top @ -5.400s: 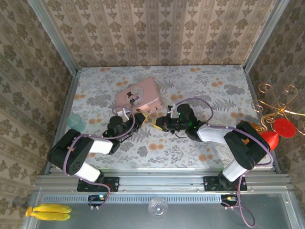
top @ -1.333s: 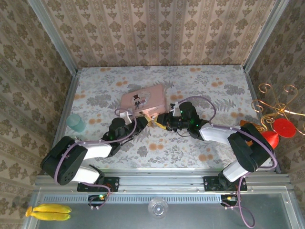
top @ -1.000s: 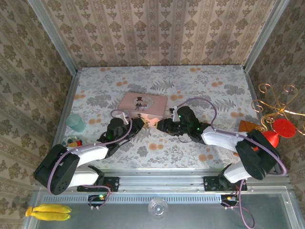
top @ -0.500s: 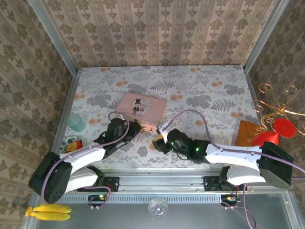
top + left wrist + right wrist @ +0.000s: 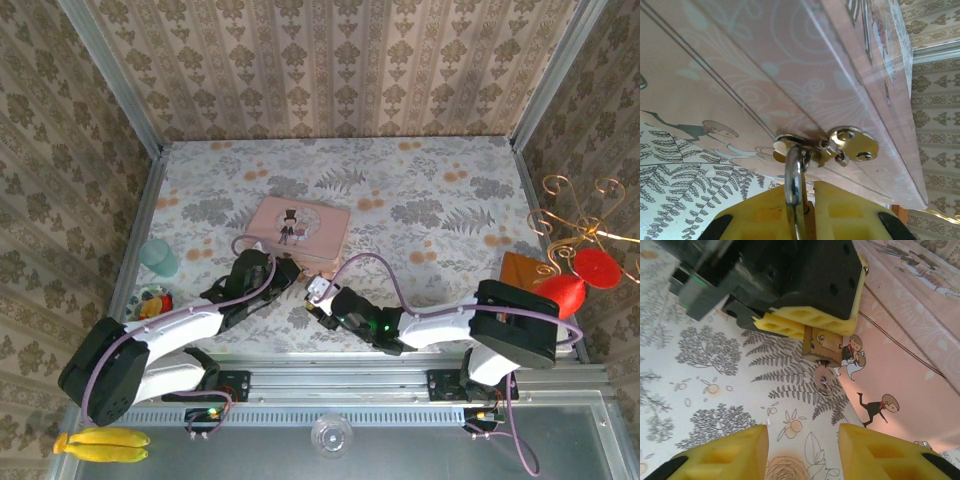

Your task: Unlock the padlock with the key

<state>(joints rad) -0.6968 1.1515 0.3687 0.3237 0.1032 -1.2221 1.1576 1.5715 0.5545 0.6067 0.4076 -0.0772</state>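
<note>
The small brass padlock (image 5: 822, 346) sits clamped between the yellow fingers (image 5: 790, 322) of my left gripper (image 5: 807, 215). Its silvery shackle (image 5: 794, 182) runs through the brass hasp (image 5: 847, 145) on the pink tin (image 5: 790, 65). The key (image 5: 822, 380) sticks out of the padlock's underside, with a tiny ring on its head and nothing holding it. My right gripper (image 5: 802, 450) stands open a short way in front of the key, its two yellow fingers apart and nothing between them. From above, the left gripper (image 5: 288, 270) is at the tin's (image 5: 300, 225) near edge, with the right gripper (image 5: 316, 303) just beside it.
A teal cup (image 5: 158, 257) and small coloured bits (image 5: 150, 298) lie at the left edge. A brown block (image 5: 520, 270), a red object (image 5: 575, 285) and a gold wire stand (image 5: 580, 220) are at the right. Metal rails border the flowered table (image 5: 430, 210).
My right gripper has drawn back from the padlock toward the near edge, and its arm has swung low. The key has stayed in the lock. The left gripper keeps its hold.
</note>
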